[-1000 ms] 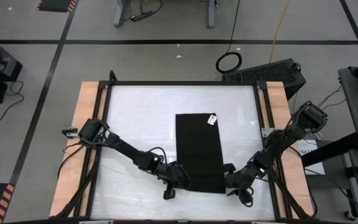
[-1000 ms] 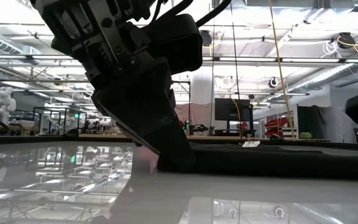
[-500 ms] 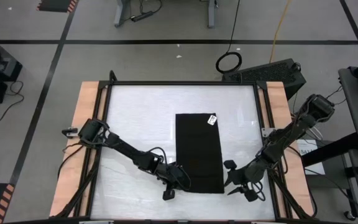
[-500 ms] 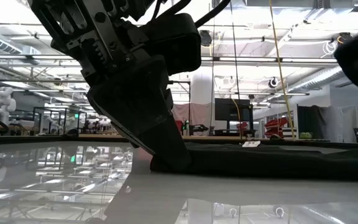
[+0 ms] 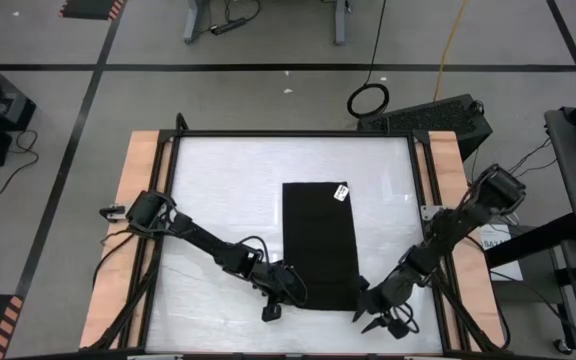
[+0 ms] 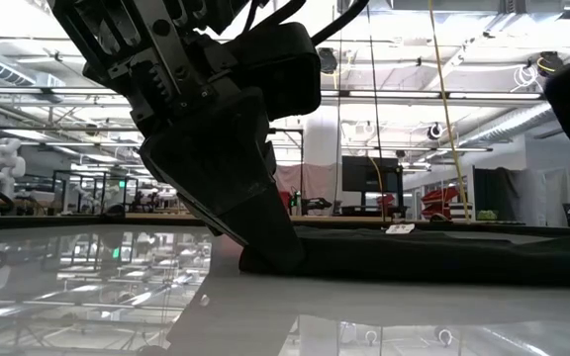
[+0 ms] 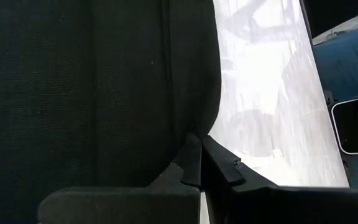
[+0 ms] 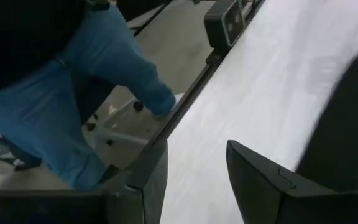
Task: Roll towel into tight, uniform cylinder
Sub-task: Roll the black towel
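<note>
The black towel [image 5: 321,245] lies flat and spread out on the white table [image 5: 228,200], its white tag [image 5: 341,191] at the far right corner. My left gripper [image 5: 293,292] is shut at the towel's near left corner, and the low view shows it down on that corner [image 6: 265,262]. My right gripper [image 5: 366,312] stands open just off the towel's near right corner, over bare table, with nothing between its fingers [image 8: 253,174]. The towel's edge [image 8: 353,124] shows beside it. My left gripper pinches the towel's left edge [image 7: 191,132] at the near corner between its two fingers. The fingers slant down from the table's left side. The towel stays lying on the table, with this corner slightly bunched [image 6: 250,262].
Wooden side strips [image 5: 143,200] and a black frame border the table. A person in blue trousers [image 8: 61,106] stands just beyond the table's near edge, close to my right gripper. A small camera block [image 8: 225,22] sits on the frame there. Bare table lies left and far of the towel.
My right gripper, still open, has risen beside the towel's right edge. It also moved lower down the picture, toward the near edge and the towel's near right corner, turning as it went. The towel stays flat.
</note>
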